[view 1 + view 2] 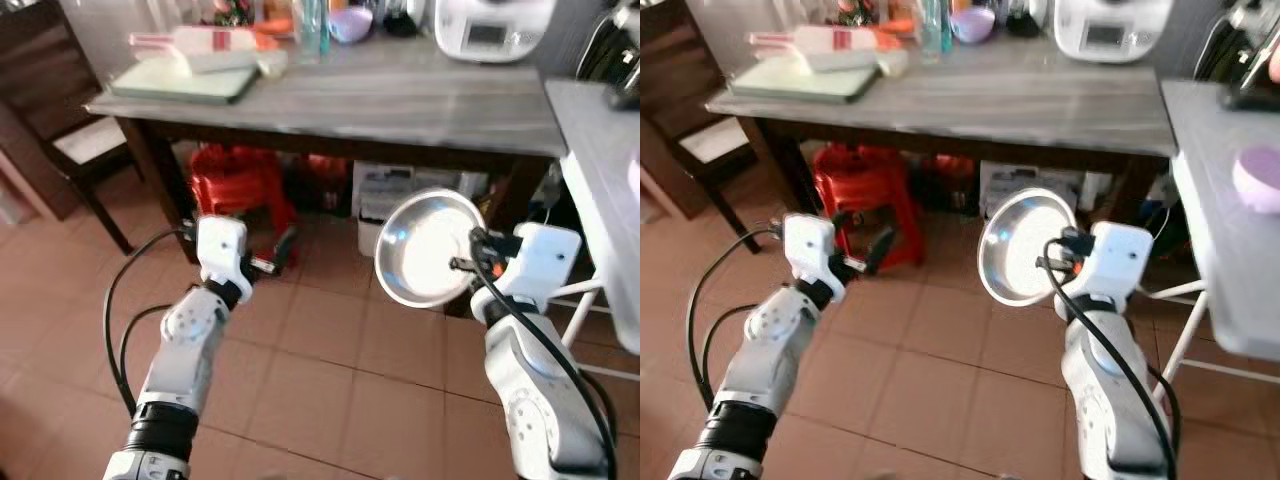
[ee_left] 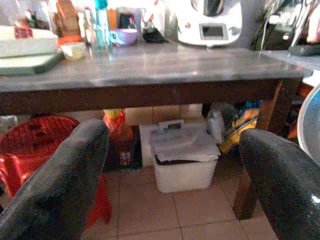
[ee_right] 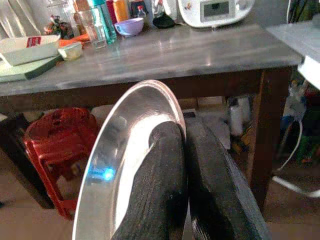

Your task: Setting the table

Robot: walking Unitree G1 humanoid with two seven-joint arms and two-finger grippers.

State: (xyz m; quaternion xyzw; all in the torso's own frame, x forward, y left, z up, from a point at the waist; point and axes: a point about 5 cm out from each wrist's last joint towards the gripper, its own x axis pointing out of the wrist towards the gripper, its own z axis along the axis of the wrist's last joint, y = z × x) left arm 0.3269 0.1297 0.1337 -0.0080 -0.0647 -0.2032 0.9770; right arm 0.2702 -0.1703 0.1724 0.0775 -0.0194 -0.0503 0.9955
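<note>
Terracotta floor tiles (image 1: 330,370) stretch ahead to a grey wooden table (image 1: 400,100), under which sit a red stool (image 1: 240,185) and a white bin (image 2: 182,172). On the far side of the tabletop stand a purple bowl (image 1: 350,22), a white kitchen appliance (image 1: 490,28) and a green board (image 1: 185,82) with a white dish on it; its near part lies bare.

The right gripper (image 1: 470,262) is clamped on the rim of a steel plate (image 1: 425,245), fingers pressed together over the edge, holding it tilted on edge in the air, short of the table and above the level of its top. The left gripper (image 1: 275,255) is spread wide and carries nothing.

By the look of it, the task is at an early stage: the plate is picked up but not yet laid, and no place setting is visible on the table.
</note>
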